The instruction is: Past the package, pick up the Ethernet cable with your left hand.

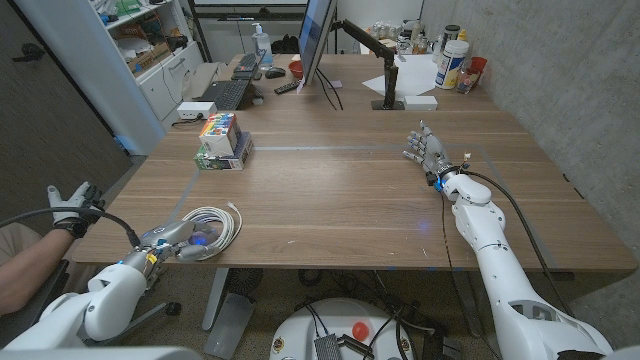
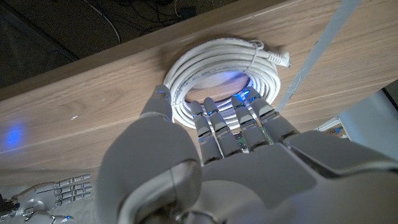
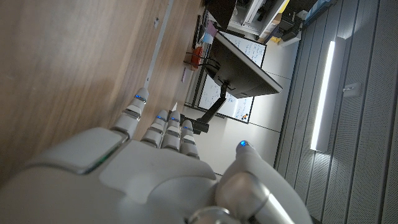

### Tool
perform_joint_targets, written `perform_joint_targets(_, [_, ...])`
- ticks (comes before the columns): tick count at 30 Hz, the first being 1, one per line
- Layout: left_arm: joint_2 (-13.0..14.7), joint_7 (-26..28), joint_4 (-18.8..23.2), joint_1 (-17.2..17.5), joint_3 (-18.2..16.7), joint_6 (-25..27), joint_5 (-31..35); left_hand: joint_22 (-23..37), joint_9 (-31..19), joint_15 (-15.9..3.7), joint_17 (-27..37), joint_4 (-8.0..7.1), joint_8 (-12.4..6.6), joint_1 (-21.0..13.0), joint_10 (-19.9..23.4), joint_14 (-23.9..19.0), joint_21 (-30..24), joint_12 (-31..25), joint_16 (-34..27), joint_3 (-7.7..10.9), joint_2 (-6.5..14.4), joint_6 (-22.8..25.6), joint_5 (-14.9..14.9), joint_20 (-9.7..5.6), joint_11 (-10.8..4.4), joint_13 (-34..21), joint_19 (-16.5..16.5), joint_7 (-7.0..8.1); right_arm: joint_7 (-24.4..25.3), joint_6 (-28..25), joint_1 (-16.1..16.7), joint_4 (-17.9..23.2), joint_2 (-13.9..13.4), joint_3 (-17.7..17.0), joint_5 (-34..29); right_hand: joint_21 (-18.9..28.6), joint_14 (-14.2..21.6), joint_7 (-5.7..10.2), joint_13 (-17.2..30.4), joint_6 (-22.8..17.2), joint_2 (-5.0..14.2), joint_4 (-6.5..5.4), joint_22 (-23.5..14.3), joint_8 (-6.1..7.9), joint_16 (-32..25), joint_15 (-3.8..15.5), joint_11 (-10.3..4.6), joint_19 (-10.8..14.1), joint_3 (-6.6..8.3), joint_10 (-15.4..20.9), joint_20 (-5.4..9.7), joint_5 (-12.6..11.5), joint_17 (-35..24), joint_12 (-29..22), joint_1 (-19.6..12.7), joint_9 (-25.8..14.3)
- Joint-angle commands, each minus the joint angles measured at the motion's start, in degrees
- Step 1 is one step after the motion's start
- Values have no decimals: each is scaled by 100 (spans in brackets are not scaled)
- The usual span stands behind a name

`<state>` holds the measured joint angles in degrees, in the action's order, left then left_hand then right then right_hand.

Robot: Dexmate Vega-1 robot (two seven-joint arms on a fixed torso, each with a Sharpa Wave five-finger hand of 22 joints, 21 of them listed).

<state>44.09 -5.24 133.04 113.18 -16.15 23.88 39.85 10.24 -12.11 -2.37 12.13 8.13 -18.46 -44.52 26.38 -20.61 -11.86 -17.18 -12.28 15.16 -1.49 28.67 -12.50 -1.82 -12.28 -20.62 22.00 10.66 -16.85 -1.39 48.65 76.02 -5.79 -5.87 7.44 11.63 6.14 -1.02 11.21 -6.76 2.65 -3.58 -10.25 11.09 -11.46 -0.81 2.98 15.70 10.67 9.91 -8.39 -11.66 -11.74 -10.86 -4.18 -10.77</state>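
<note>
Lying at the near left edge of the worktop [image 1: 360, 210], coiled flat into a white ring: the Ethernet cable [image 1: 212, 228], its plug end pointing toward the far side of the coil. Reaching over the left side of this coil from the left, the left robot hand [image 1: 178, 240], fingers [image 2: 214, 124] stretching across the loops with the tips arriving at the hollow middle of the ring, as the left wrist view is showing. Not yet closing around anything, judging from that view: fingers extended and lying on or just above the strands, contact being hard to tell. Being a ring, not having a real long axis, so probably needing the fingers to hook under one side of the bundle. Standing further away, on the left half of the worktop and well apart from the coil, the colourful package [image 1: 222, 140]. Waiting far over on the right side, the right robot hand [image 1: 426, 152], fingers extended and holding nothing, much too distant from the cable to be useful here.
</note>
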Motion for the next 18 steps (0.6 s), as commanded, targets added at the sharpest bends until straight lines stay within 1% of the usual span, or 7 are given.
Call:
perform_joint_targets(1, [107,49,-50,-4,59,57,-34,13,-18,-952,22,-15,-26,-61,45,-49,14,-20,-18,-19,-4,25,-25,1,6,-12,27,12,-11,-8,3,2,0,-3,3,-7,-12,0,-1,21,10,5,-17,30,-33,-2,-12,-12,-14,-24,12,-38,-4,-39,23,-22])
perform_joint_targets(13, [158,67,6,51,54,99,36,13,-18,-959,27,-17,-41,-70,62,-67,14,-21,-17,-21,6,47,-26,2,5,-21,30,13,-27,-2,2,0,2,-7,15,-9,-14,-3,-1,19,8,3,-17,32,-34,-6,-5,-19,-17,-21,11,-37,-4,-41,27,-22])
perform_joint_targets(18, [241,21,24,24,113,143,136,14,-18,-957,30,-20,-49,-71,70,-79,13,-21,-18,-24,11,59,-26,0,5,-25,33,-6,-30,-13,0,5,4,-6,17,-9,-20,0,-1,21,7,3,-17,31,-32,-8,-7,-21,-18,-24,11,-37,-4,-41,28,-22])
